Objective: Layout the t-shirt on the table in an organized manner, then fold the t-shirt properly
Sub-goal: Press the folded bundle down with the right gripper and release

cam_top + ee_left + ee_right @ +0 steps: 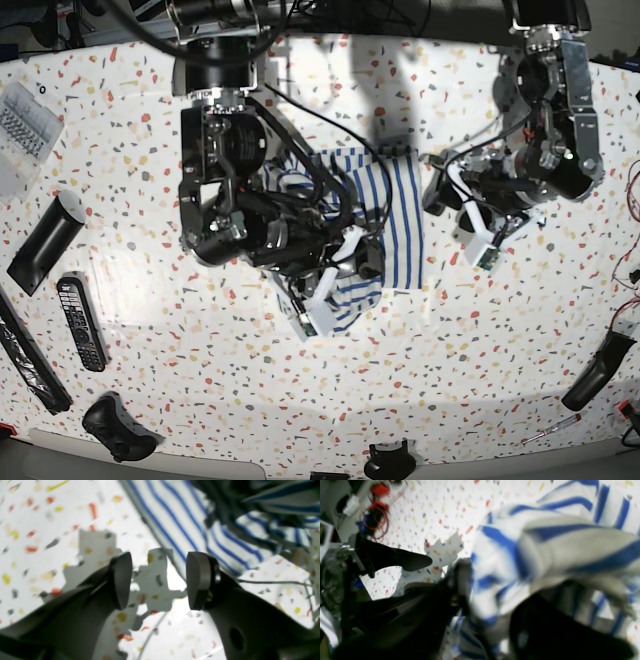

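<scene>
The t-shirt, white with thin blue stripes, lies bunched in the middle of the table. My right gripper sits at its lower edge. In the right wrist view this gripper has a thick fold of the t-shirt between its fingers and holds it raised. My left gripper is just right of the shirt. In the left wrist view it is open and empty over bare table, and the t-shirt's edge lies just beyond its fingertips.
A remote control, a long black bar, a game controller and a clear plastic box lie at the left. A black handle and a screwdriver lie at the lower right. Red wiring sits at the table edge.
</scene>
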You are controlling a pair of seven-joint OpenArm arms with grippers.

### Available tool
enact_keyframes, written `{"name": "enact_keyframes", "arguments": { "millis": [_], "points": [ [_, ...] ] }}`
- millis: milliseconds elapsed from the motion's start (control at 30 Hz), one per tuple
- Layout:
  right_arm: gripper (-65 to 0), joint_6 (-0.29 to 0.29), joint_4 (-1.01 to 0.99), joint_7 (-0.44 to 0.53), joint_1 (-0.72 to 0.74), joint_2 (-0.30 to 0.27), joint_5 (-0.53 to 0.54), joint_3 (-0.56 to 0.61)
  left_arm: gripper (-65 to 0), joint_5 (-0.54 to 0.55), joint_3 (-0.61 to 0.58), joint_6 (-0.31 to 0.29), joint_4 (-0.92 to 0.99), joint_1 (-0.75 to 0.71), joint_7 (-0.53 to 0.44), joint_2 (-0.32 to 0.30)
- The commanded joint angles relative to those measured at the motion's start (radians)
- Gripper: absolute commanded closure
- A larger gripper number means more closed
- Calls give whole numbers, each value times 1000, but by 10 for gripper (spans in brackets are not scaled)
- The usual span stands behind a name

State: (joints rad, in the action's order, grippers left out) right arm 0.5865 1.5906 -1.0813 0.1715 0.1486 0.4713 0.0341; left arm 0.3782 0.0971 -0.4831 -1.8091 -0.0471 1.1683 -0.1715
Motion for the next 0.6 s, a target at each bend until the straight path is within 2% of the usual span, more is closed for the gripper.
{"name": "enact_keyframes", "arguments": {
  "millis": [0,67,167,333,433,567],
  "points": [
    [-230,8,18,37,25,8,31,10,-313,16,0,6,-20,13,-16,-14],
    [-276,5,18,59,25,8,51,19,-313,16,0,6,-20,11,-15,-21],
    [-277,-24,18,81,25,8,167,19,-313,16,0,6,-20,2,-13,-27],
    [-277,-27,18,117,25,8,327,19,-314,14,0,5,-20,-24,-8,-32],
    [-277,-27,18,103,25,8,403,19,-313,-19,0,5,-20,-24,-7,-32],
    [-276,-26,18,40,26,8,548,19,-313,-123,0,5,-20,-25,-10,-32]
  ]
}}
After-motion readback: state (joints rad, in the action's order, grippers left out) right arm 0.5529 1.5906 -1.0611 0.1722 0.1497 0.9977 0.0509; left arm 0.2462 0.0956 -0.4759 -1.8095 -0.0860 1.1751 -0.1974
